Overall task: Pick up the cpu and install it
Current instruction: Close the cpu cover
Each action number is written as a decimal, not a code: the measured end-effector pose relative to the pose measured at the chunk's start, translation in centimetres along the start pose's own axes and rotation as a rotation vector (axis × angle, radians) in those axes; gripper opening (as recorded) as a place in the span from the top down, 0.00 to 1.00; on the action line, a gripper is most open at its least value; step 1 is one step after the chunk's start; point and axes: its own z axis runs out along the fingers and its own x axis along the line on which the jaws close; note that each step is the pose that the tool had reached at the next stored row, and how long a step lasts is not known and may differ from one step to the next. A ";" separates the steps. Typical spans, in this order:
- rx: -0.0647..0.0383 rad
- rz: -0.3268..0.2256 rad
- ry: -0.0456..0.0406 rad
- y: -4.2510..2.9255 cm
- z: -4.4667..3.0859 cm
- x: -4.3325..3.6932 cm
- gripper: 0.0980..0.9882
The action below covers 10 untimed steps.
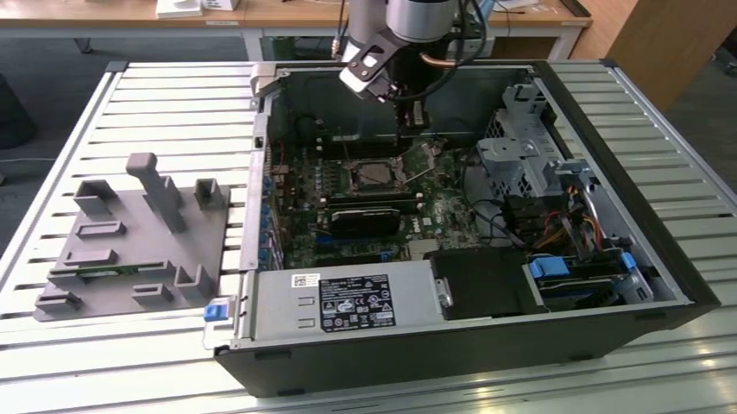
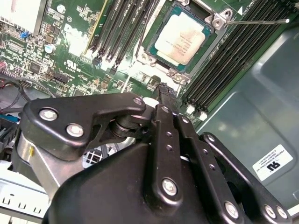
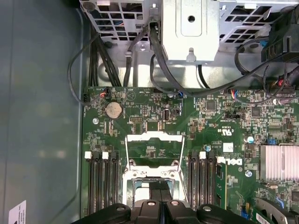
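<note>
The cpu (image 2: 182,39), a flat square chip with a silvery top, lies inside the black-framed socket (image 2: 156,25) on the green motherboard (image 2: 70,42). In the exterior view the cpu (image 1: 371,174) sits in the middle of the board inside the open computer case. My gripper (image 1: 409,129) hangs just above and behind the socket, apart from the chip. In the second wrist view the gripper (image 2: 163,88) has its black fingers pressed together with nothing between them. The socket's metal load plate (image 3: 154,149) stands open, and its thin lever (image 2: 254,21) sticks out sideways.
A grey fixture tray (image 1: 127,250) with upright pegs lies on the slatted table at the exterior view's left. The case walls (image 1: 259,172), the drive cage (image 1: 519,147), loose cables (image 3: 154,60), the power supply (image 1: 345,302) and memory slots (image 3: 100,182) crowd the socket.
</note>
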 end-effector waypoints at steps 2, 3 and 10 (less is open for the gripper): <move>0.000 0.000 0.0000 0.08 0.00 0.00 0.99; 0.000 0.000 0.0000 0.12 0.00 0.00 0.99; 0.000 0.000 0.0000 0.39 0.01 0.00 0.99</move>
